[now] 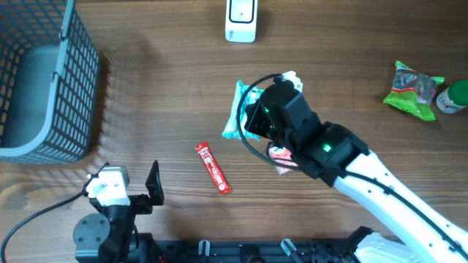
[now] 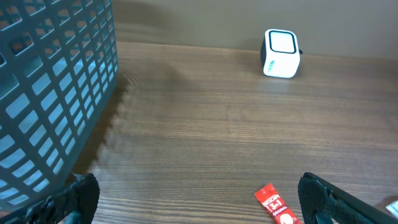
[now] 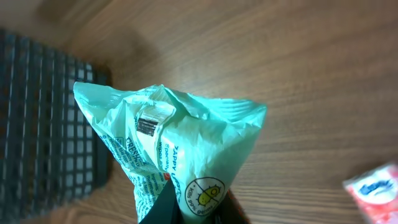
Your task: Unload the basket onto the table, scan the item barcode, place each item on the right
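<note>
My right gripper is shut on a mint-green wipes packet near the middle of the table. In the right wrist view the packet stands pinched at its lower end between the dark fingers, crumpled, with a small dark label patch near its top. The white barcode scanner stands at the far edge, apart from the packet; it also shows in the left wrist view. My left gripper rests open at the front left, nothing between its fingers.
A grey-blue plastic basket fills the far left. A red coffee sachet lies front of centre. A pink-red tissue pack lies under the right arm. A green snack bag and a small green-capped container sit far right.
</note>
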